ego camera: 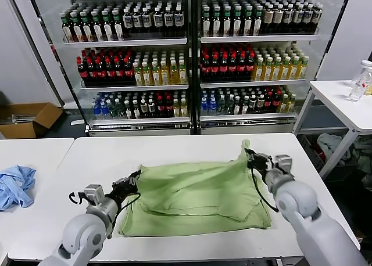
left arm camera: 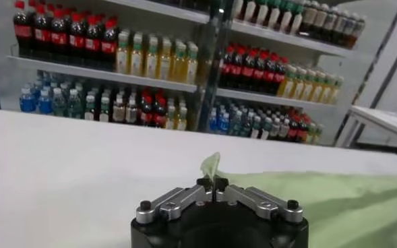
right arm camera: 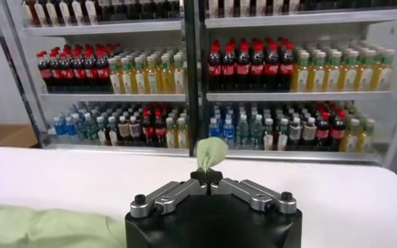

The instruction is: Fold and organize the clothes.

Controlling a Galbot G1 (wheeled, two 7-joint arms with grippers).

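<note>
Here the pale green shirt [ego camera: 195,197] lies rumpled on the white surface [ego camera: 174,150], at about 6 o'clock in the head view, partly doubled over itself, with both far corners lifted. The left hand [ego camera: 135,179], at roughly 10 o'clock of the garment, is closed tight on a corner of the fabric; in the left wrist view that hand [left arm camera: 212,183] has its fingertips pressed together with a small tuft of green cloth [left arm camera: 210,164] sticking up between them. The right hand [ego camera: 251,156], at about 2 o'clock of the shirt, is likewise pinched shut on the opposite corner, which rises in a peak above the rest of the cloth; the right wrist view shows this hand [right arm camera: 207,176] clamped on a curl of green fabric [right arm camera: 211,151]. Beyond the surface, at 12 o'clock, stands a glass-fronted cooler [ego camera: 189,57] with rows of bottles. A crumpled blue cloth [ego camera: 14,184] sits on a neighbouring surface at 9 o'clock.
</note>
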